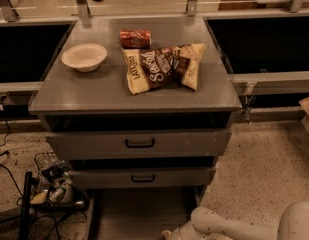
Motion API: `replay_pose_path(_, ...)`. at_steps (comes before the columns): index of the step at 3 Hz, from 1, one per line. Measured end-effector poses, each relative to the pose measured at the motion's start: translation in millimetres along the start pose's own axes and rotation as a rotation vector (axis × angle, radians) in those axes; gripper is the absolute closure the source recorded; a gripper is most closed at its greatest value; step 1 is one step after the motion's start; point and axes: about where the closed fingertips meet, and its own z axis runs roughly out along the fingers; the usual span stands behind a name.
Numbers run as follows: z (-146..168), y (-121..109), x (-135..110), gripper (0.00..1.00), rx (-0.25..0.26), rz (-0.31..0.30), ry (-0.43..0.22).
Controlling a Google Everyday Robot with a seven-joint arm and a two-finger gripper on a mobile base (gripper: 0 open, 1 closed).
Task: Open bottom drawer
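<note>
The bottom drawer (pixel 174 177) is recorded as open, below the narrowest grey front panel of the grey cabinet (pixel 119 91). That panel is flat and matt, with a small black bar handle (pixel 143 178) fixed at its centre. The panel is rectangular, its long axis runs left to right, and its face is turned towards the camera. A dark band of shadow is noted between it and the larger drawer front (pixel 194 143) above — whether the panel is drawn out at all cannot be told.

The gripper (pixel 169 233) is found at the bottom edge of the view, below and slightly right of the handle and apart from the panel. It is carried on a white, rounded arm (pixel 229 224) — whether it is released or clenched cannot be told.

On the cabinet top a pale round bowl (pixel 84 57), a red can (pixel 135 38) and crinkled snack bags (pixel 164 66) are seen. The floor (pixel 264 159) is speckled.
</note>
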Motion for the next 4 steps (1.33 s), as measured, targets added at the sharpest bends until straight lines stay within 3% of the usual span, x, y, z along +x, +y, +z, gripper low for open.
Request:
replay_pose_path(1, 13, 18, 7, 0.0, -0.059, -0.024, 0.017)
replay_pose_path(2, 13, 19, 7, 0.0, -0.06, -0.025, 0.017)
replay_pose_path(4, 20, 42, 21, 0.0, -0.078, -0.054, 0.02)
